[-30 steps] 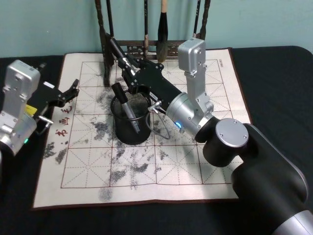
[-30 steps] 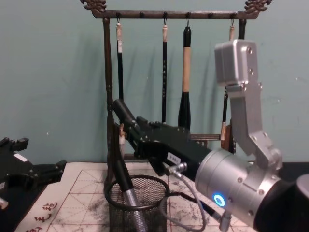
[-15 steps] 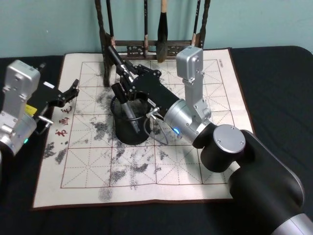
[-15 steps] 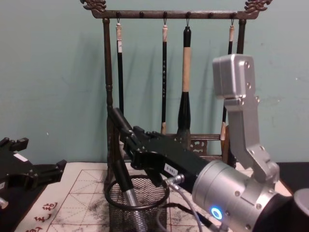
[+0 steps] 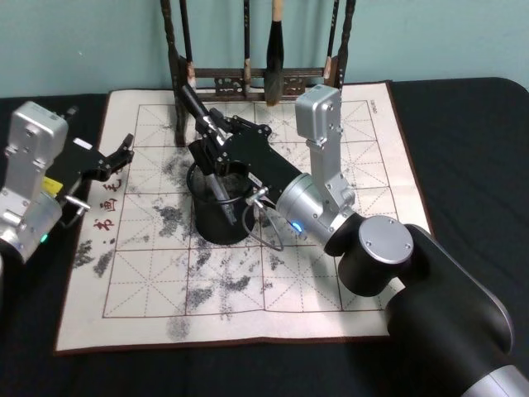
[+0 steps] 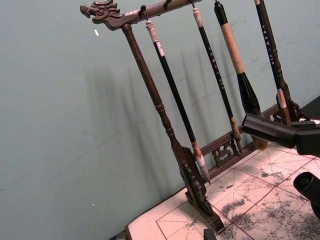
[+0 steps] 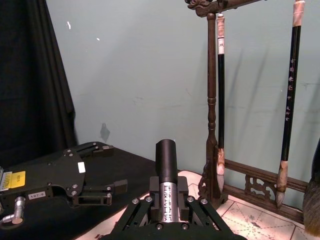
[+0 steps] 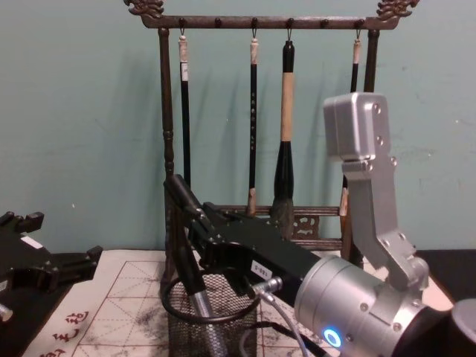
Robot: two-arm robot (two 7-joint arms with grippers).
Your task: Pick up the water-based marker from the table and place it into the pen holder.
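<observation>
Right gripper (image 5: 208, 142) fingers seemingly clamp the marker (image 5: 216, 188) — tip inside the pen holder (image 5: 219, 223); left gripper (image 5: 122, 153) parked, open.

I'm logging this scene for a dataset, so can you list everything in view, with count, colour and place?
Table: one, dark, under everything.
Calligraphy mat: one, white with a red grid, grey ink smudges and red characters at its left edge, on the table.
Pen holder: one, black wire mesh, on the mat left of centre.
Markers: two, black and silver, tilted, one inside the pen holder, one in the right gripper.
Brush rack: one, dark carved wood, at the mat's far edge.
Brushes: four, three dark handled, one tan and black, hanging from the rack.
Right gripper: one, black, over the pen holder, shut on a marker.
Left gripper: one, black, open, idle over the mat's left edge.
</observation>
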